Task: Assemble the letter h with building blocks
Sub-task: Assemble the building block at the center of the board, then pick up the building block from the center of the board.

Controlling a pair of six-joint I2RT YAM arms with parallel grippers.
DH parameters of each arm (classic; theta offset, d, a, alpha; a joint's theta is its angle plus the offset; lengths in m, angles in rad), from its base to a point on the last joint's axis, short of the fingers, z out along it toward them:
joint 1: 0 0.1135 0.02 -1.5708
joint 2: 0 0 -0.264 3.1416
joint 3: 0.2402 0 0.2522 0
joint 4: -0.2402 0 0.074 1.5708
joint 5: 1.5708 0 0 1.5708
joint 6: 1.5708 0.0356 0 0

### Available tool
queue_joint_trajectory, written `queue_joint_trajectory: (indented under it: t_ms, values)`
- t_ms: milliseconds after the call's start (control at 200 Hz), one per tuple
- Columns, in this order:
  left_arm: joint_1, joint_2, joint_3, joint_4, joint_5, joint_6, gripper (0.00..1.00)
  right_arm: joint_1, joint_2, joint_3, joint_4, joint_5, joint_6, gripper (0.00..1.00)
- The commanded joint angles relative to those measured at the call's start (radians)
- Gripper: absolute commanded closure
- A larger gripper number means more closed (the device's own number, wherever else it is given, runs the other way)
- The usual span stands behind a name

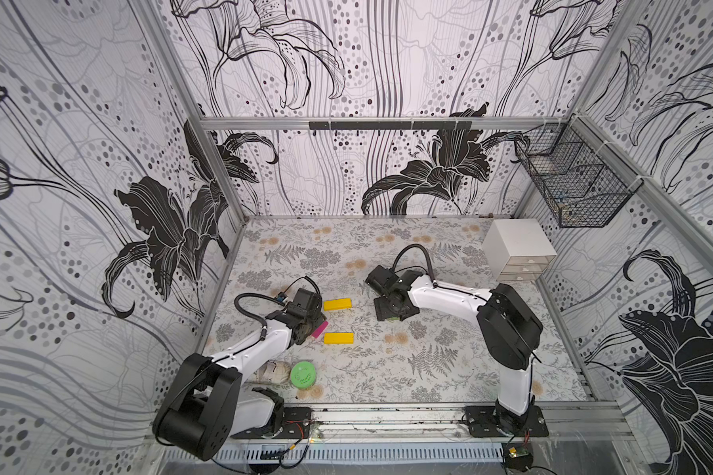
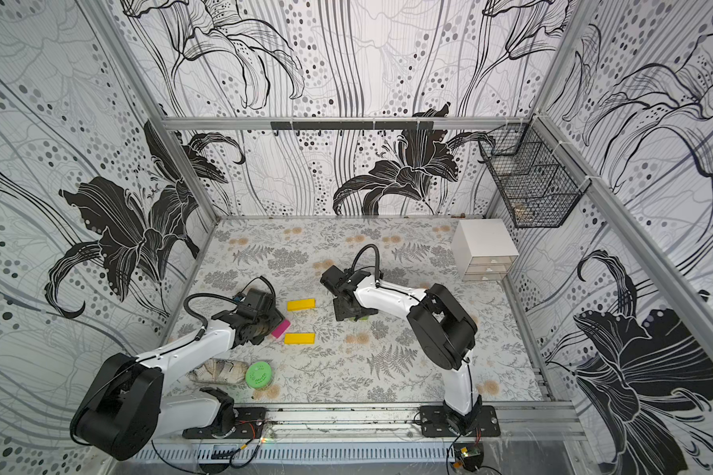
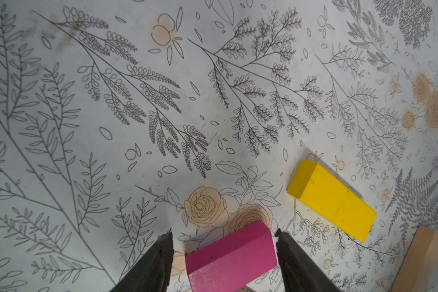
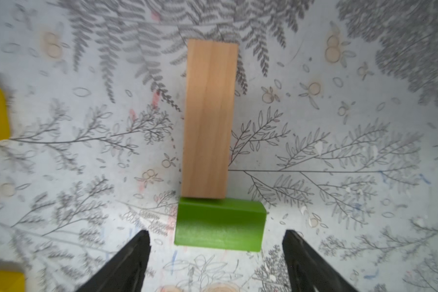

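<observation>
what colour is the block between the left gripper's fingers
That block is magenta pink; left wrist view shows it best.

Two yellow blocks [image 1: 337,304] [image 1: 339,338], one pink block [image 3: 230,255], one green block [image 4: 219,225], one tan block [image 4: 208,121], one lid [image 1: 302,373].

In both top views the right gripper [image 1: 392,312] covers the tan block [image 4: 209,121] and most of the green block [image 1: 395,319]; the left gripper [image 1: 313,325], at the table's [image 1: 429,370] nine o'clock, hides half the pink block [image 1: 321,330].
</observation>
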Motion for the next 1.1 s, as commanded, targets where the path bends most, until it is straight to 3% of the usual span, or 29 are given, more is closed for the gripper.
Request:
queue_joint_trajectory:
  t_ms: [0,130,315,446,746,1091]
  values:
    - [-0.008,0.021,0.049,-0.068,0.022,0.029,0.32,0.013,-0.092,0.029,-0.037,0.021,-0.032,0.15]
    - [-0.065,0.043,0.105,-0.145,0.023,0.023,0.16,0.018,-0.155,0.017,-0.028,0.002,-0.023,0.15]
    - [-0.094,0.109,0.160,-0.207,0.024,-0.049,0.08,0.034,-0.216,-0.005,-0.012,-0.026,-0.009,0.15]
    - [-0.085,0.158,0.196,-0.195,0.020,-0.056,0.07,0.039,-0.271,-0.033,0.000,-0.039,0.001,0.15]
    - [-0.082,0.255,0.224,-0.205,0.050,-0.095,0.20,0.039,-0.352,-0.095,-0.020,-0.008,0.020,0.15]
    - [-0.079,0.266,0.229,-0.228,0.025,-0.074,0.48,0.032,-0.394,-0.107,-0.036,0.022,0.041,0.16]
